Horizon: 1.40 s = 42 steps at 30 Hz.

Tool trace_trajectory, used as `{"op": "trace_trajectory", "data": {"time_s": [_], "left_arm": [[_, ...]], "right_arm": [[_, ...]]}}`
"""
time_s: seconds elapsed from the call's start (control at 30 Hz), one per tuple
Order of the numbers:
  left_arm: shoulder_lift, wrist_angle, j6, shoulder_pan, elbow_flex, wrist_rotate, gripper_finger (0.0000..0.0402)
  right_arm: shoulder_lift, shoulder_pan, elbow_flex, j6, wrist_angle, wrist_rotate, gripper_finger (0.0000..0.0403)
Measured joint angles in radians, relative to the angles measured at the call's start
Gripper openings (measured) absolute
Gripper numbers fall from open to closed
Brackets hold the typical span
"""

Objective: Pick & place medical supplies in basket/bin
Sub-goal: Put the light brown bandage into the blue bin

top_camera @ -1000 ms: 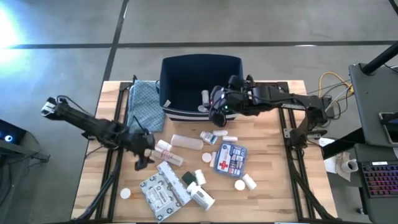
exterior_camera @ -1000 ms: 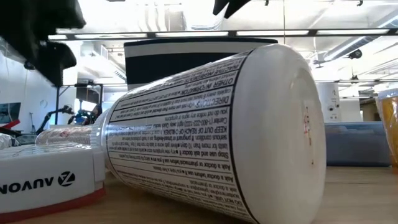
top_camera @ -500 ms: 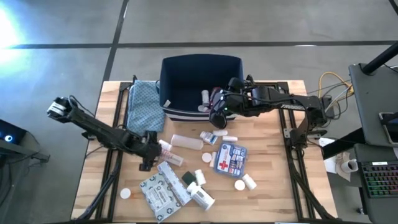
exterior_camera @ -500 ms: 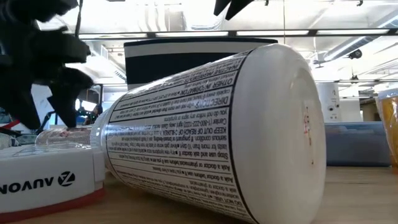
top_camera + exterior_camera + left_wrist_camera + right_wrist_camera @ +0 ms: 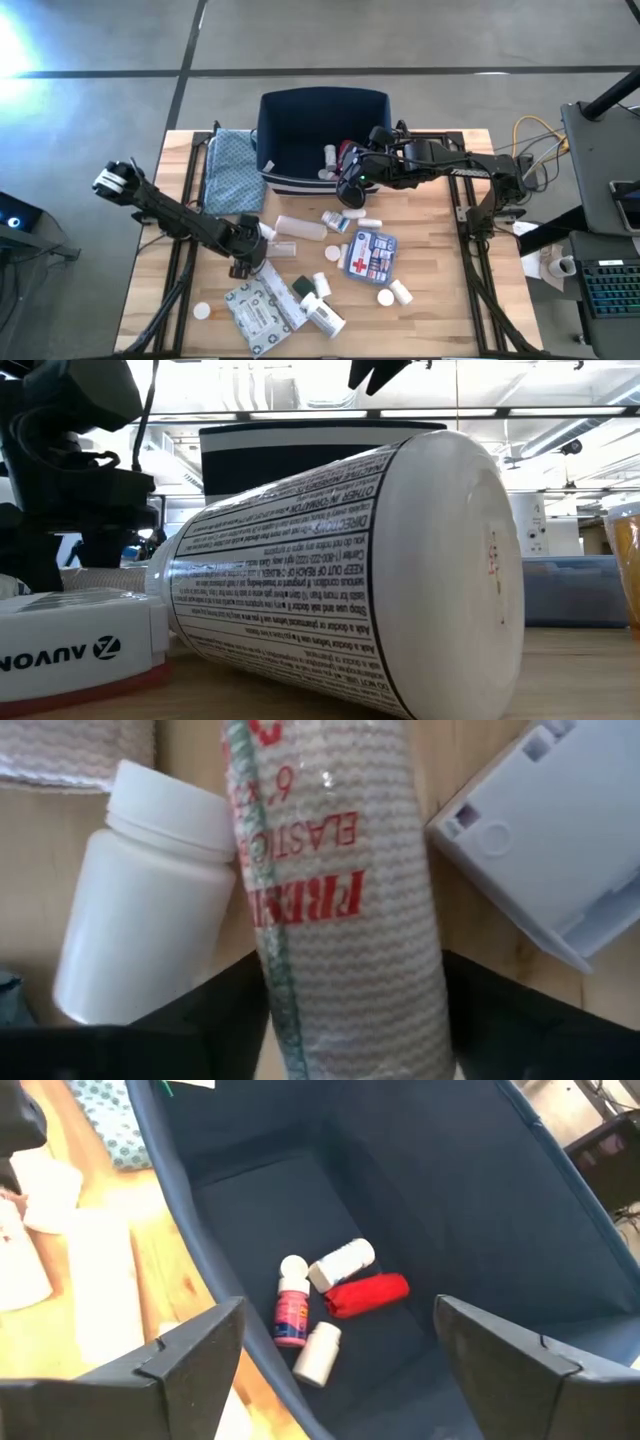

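Left gripper (image 5: 243,262) down over elastic bandage roll (image 5: 335,920), fingers apart astride it, ready to grab. Right gripper (image 5: 347,185) spread, empty over bin (image 5: 322,108) edge; red bottle (image 5: 368,1295) inside.

A dark navy bin (image 5: 322,110) with a white stripe sits at twelve o'clock, a red bottle (image 5: 368,1295) inside, a blue patterned cloth (image 5: 232,170) at ten, a blue-white red-cross box (image 5: 370,254) centrally.

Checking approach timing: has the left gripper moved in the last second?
Yes. In the high view the left gripper has barely shifted, but it has dropped toward the table, over the wrapped elastic bandage roll.
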Motion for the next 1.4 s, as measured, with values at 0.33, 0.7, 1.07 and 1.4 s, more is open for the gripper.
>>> {"op": "trace_trajectory", "data": {"time_s": [0.33, 0.7, 1.07, 1.4], "left_arm": [[-0.201, -0.353, -0.225, -0.013, 0.097, 0.095, 0.0117], [-0.460, -0.440, -0.493, -0.034, 0.550, -0.296, 0.0139], [-0.255, -0.322, 0.118, 0.584, 0.915, -0.219, 0.0140], [0.164, -0.327, 0.238, 0.921, 1.096, 0.142, 0.0151]], "right_arm": [[-0.005, -0.005, 0.000, -0.027, -0.020, 0.002, 0.0295], [-0.070, -0.035, 0.000, -0.088, -0.001, 0.107, 0.0274], [-0.161, -0.102, 0.000, -0.157, 0.049, 0.160, 0.0260], [-0.222, -0.105, 0.000, -0.057, -0.060, 0.159, 0.0259]]}}
